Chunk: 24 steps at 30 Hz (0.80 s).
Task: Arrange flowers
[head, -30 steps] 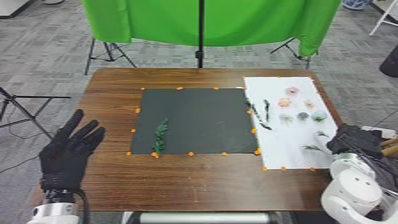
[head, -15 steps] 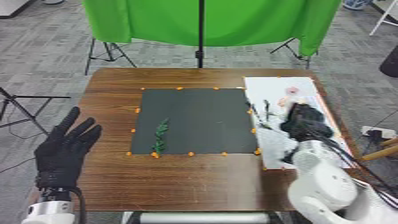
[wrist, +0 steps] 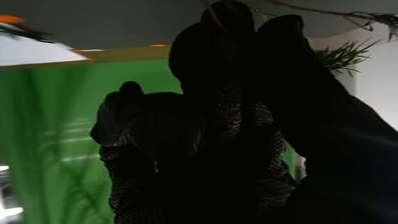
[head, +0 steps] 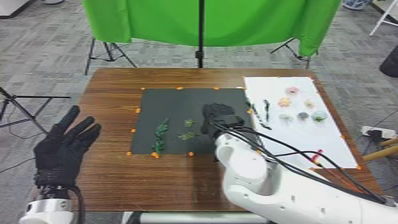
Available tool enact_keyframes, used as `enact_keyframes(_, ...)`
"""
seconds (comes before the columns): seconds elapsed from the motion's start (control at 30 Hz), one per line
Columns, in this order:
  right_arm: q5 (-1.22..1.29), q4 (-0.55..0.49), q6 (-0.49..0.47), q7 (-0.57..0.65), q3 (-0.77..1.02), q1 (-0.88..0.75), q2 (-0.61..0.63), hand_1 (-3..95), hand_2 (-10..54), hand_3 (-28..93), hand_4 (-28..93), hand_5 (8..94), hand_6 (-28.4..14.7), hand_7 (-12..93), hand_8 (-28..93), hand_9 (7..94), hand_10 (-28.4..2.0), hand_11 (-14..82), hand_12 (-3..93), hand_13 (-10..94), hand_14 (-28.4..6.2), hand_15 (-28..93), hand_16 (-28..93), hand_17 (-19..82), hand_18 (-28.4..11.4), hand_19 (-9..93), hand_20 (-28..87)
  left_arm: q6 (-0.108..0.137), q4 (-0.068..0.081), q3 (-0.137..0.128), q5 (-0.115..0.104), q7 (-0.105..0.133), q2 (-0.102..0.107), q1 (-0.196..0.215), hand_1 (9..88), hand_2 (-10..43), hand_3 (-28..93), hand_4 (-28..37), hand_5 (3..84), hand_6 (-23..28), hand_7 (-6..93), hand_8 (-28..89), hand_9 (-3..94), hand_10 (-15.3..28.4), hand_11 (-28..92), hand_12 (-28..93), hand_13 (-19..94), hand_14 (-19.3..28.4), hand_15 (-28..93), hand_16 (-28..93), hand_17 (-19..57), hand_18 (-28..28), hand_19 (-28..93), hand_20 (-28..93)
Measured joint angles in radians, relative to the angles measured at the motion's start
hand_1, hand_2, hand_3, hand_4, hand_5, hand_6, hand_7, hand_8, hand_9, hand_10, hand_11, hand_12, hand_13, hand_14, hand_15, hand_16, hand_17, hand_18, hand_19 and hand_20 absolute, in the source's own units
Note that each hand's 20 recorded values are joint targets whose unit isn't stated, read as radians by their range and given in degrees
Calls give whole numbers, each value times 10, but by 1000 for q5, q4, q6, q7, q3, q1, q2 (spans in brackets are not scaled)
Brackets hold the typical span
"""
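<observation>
Now right hand has brought pinched sprigs across.
Dark sheet beneath its fingers; placing likely next. Left hand open.

Looks like a robotics lab or test area. White robot arm with black cables over a wooden table. Dark mat on it, orange markers round the edge. Green cloth backdrop behind, black pole, tripod legs. Grey office-type carpet.
</observation>
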Motion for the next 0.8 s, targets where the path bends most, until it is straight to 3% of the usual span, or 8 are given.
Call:
enact_keyframes(0.33, 30, 104, -120, 8, -44, 75, -106, 465, -88, 738, -265, 937, -16, 240, 52, 922, -125, 491, 225, 838, -110, 775, 212, 429, -267, 932, 422, -4, 1, -5, 21, -34, -18, -23, 194, 71, 803, -283, 346, 70, 93, -92, 346, 207, 211, 97, 236, 284, 497, -117, -92, 284, 536, -46)
enact_keyframes(0.4, 36, 110, -150, 12, -54, 79, -116, 454, -70, 736, -257, 937, -14, 251, 15, 928, -123, 490, 225, 841, -112, 775, 213, 431, -269, 932, 433, -6, 2, -5, 24, -40, -20, -30, 196, 71, 803, -283, 346, 70, 93, -93, 346, 207, 211, 97, 236, 284, 496, -117, -92, 284, 536, -46)
enact_keyframes(0.47, 47, 113, -181, 15, -59, 80, -125, 431, -40, 745, -243, 937, -6, 296, -105, 936, -123, 490, 222, 849, -117, 773, 214, 436, -273, 932, 442, -10, 3, -5, 29, -48, -22, -36, 197, 70, 804, -283, 346, 70, 93, -93, 346, 207, 211, 97, 236, 284, 496, -117, -93, 284, 536, -46)
enact_keyframes(0.53, 61, 116, -209, 17, -61, 78, -135, 421, -18, 738, -238, 937, -2, 324, -125, 937, -125, 498, 219, 858, -118, 772, 214, 443, -275, 932, 447, -13, 4, -5, 31, -54, -23, -41, 197, 69, 805, -283, 346, 70, 93, -93, 347, 207, 211, 97, 236, 284, 496, -117, -93, 284, 536, -45)
enact_keyframes(0.8, 91, 134, -162, 32, -77, 73, -170, 409, 12, 729, -224, 937, 7, 364, -148, 937, -126, 538, 184, 885, -116, 760, 217, 464, -280, 932, 464, -30, 12, -1, 40, -75, -23, -61, 197, 68, 812, -283, 343, 71, 102, -97, 342, 208, 220, 96, 230, 284, 507, -120, -100, 284, 541, -43)
